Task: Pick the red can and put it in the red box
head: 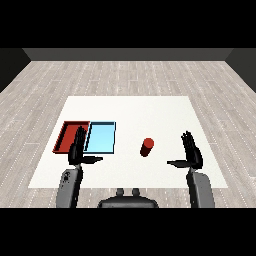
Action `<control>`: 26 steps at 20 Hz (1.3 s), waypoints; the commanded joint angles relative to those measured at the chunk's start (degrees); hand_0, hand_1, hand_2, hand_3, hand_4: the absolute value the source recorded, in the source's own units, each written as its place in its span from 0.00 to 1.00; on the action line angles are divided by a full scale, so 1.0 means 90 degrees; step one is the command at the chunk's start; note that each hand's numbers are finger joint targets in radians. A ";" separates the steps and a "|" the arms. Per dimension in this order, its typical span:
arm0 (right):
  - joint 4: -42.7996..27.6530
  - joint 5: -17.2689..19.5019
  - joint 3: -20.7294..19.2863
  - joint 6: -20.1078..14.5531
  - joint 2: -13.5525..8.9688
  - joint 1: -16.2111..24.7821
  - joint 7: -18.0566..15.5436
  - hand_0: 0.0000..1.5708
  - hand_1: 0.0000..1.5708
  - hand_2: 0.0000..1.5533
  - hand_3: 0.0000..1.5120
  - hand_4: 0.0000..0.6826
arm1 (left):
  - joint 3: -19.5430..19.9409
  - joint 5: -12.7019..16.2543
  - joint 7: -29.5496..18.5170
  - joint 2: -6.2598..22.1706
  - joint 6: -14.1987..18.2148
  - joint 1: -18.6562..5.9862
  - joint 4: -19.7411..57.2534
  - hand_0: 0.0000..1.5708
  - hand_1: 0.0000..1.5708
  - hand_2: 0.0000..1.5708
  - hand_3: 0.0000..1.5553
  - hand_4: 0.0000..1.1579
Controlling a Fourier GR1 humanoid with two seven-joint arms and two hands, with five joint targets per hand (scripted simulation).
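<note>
A red can (146, 147) stands upright on the white table (130, 112), right of the trays. The red tray (66, 134) lies at the left with the light blue tray (101, 137) beside it on its right. My right hand (191, 152) is to the right of the can, apart from it, fingers straight and thumb pointing toward it. In front of the two trays my left hand (77, 149) hovers with straight fingers, covering part of the red tray's near right corner. Neither hand holds anything.
The table's near edge passes beneath both forearms. Grey wood floor surrounds the table, with dark walls at the back.
</note>
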 commanded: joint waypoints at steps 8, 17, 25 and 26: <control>0.1020 0.0138 -0.0128 0.0284 0.0090 -0.0539 -0.0676 0.00 0.00 0.00 0.00 0.00 | 0.0200 0.0031 -0.0941 0.0017 -0.0229 -0.0238 0.0725 0.00 0.00 0.00 0.00 0.00; 0.0693 -0.0370 -0.0195 0.0561 0.0103 -0.0697 0.0039 0.00 0.00 0.00 0.00 0.00 | 0.0212 0.0267 -0.0714 0.0008 -0.0314 0.0087 0.0124 0.00 0.00 0.00 0.00 0.00; 0.1226 -0.0135 0.0043 0.0316 0.0326 -0.0973 0.0266 0.00 0.00 0.00 0.00 0.00 | 0.0212 0.0319 -0.0334 -0.0035 -0.0155 0.0001 -0.0181 0.00 0.00 0.00 0.00 0.00; 0.1159 -0.0132 0.0029 0.0260 0.0263 -0.1158 0.0448 0.00 0.00 0.00 0.00 0.00 | 0.0416 0.0315 -0.1199 -0.0043 -0.0311 -0.0415 0.1148 0.00 0.00 0.00 0.00 0.00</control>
